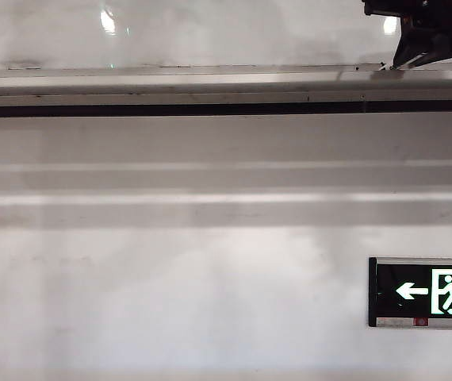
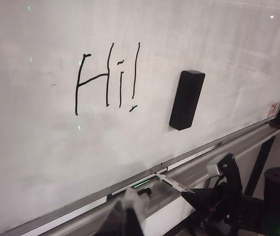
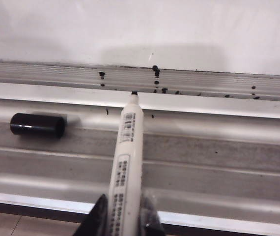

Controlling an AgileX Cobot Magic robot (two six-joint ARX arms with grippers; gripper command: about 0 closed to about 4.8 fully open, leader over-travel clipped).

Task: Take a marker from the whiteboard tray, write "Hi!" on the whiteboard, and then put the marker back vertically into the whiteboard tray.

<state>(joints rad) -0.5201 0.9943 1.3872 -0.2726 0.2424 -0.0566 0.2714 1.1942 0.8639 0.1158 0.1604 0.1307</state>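
— What is seen on the wall?
— A green exit sign (image 1: pixel 424 291) with a white arrow is mounted low down.
— And higher up?
— A black eraser (image 2: pixel 186 100) is stuck upright beside handwritten "Hi!" lettering (image 2: pixel 108 78). A loose black cap (image 3: pixel 37 125) is laid on its side.

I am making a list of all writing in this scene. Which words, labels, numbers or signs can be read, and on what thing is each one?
"Hi!": handwritten in black on the whiteboard.
Left arrow and running-figure pictogram, no words: on the green exit sign on the wall.
Barcode and small dark print: on the marker in the right claw, too small to read.
Small label at the whiteboard's lower corner: unreadable.
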